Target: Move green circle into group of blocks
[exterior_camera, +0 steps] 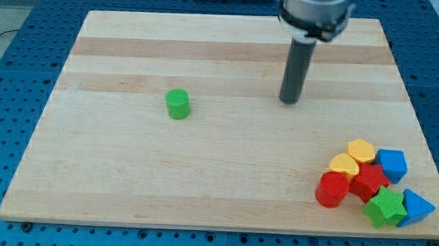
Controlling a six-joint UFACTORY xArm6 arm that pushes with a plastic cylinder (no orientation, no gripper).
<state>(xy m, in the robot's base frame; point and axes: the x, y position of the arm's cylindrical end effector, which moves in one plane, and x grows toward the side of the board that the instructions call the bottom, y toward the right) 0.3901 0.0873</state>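
Right now the green circle [178,104] sits alone on the left, far from the group of blocks [371,181] at the near right; my tip [289,101] is a plain rod without jaws, well right of it; a push off its middle could roll it away sideways.

Light wood board [126,178] on blue perforated table [19,67]; even lighting.

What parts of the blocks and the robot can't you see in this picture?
- The arm above my tip: cut off by the view's top edge.
- The red star: partly covered by the green star in front.
- The far sides of the green circle and of the group's blocks: hidden, since there is only one camera view.
- The blue block: its exact shape is unclear.
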